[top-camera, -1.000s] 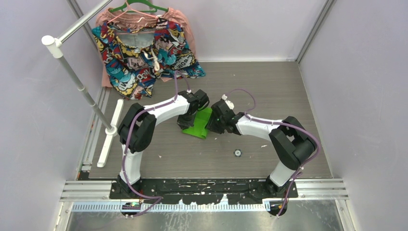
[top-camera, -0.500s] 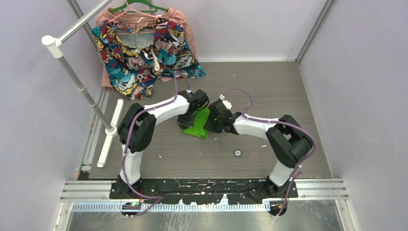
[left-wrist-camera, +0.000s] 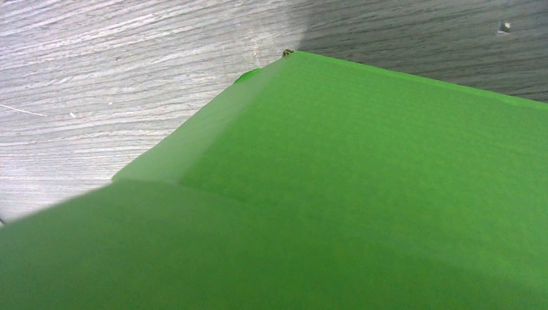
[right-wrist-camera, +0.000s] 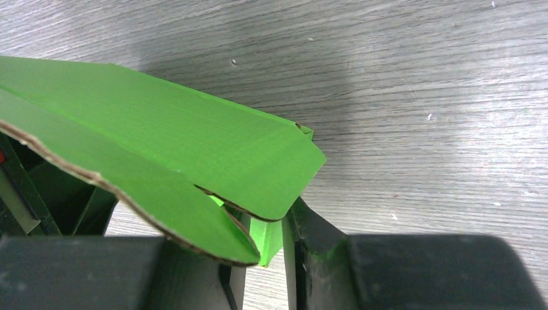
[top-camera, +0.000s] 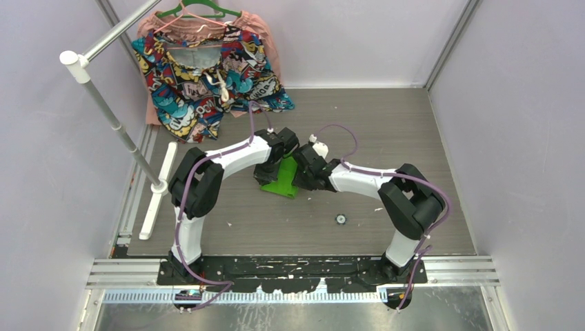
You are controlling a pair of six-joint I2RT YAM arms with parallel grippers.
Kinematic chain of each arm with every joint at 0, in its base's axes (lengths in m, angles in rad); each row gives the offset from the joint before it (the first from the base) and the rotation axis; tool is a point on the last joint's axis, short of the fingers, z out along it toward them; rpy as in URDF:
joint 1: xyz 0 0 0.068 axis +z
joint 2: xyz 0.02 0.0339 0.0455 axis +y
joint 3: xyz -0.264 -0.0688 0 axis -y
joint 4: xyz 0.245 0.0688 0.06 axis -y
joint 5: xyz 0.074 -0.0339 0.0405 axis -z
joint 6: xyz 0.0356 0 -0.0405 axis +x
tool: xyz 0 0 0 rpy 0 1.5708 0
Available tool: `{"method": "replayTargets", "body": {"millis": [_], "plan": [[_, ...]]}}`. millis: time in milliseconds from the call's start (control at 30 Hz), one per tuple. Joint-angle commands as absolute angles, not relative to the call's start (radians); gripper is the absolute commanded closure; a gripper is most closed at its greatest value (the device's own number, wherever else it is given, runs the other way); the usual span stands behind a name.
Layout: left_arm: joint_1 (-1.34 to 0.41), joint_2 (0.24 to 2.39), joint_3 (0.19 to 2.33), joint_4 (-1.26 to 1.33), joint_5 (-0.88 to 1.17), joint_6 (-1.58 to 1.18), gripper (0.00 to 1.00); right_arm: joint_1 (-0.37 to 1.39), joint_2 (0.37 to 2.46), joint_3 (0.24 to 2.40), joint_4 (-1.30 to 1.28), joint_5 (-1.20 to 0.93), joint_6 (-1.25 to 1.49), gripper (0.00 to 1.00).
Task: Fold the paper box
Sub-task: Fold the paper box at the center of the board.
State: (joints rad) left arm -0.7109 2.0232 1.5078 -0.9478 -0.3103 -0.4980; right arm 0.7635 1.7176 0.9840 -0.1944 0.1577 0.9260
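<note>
The lime-green paper box [top-camera: 284,181] lies partly folded on the grey wooden table [top-camera: 386,124], between my two grippers. My left gripper [top-camera: 268,175] sits on its left side. In the left wrist view the green card [left-wrist-camera: 362,181] fills most of the picture and hides the fingers. My right gripper [top-camera: 302,181] is at the box's right edge. In the right wrist view [right-wrist-camera: 265,229] its dark fingers [right-wrist-camera: 313,242] stand close on either side of a small green tab, with curved flaps [right-wrist-camera: 168,142] raised above them.
A colourful patterned garment [top-camera: 207,76] hangs on a pink hanger at the back left. A white pole [top-camera: 114,117] slants down to a white base bar [top-camera: 157,193] on the left. A small round object [top-camera: 340,219] lies on the table at front right.
My right arm has shifted a little to the left, closer against the box. The left arm and the box have hardly moved.
</note>
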Motion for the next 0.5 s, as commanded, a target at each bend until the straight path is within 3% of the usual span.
{"method": "replayTargets", "body": {"millis": [0,267,467], "plan": [[-0.707,2.065,1.497,-0.925,-0.255,-0.515,1.0,0.785,1.755,1.01,-0.282,0.208,0.892,0.73],[-0.707,2.065,1.502,-0.928,-0.256,-0.515,1.0,0.812,1.78,1.053,-0.344,0.248,0.862,0.74],[-0.708,2.068,1.502,-0.932,-0.257,-0.514,1.0,0.831,1.799,1.074,-0.377,0.271,0.849,0.68]]}}
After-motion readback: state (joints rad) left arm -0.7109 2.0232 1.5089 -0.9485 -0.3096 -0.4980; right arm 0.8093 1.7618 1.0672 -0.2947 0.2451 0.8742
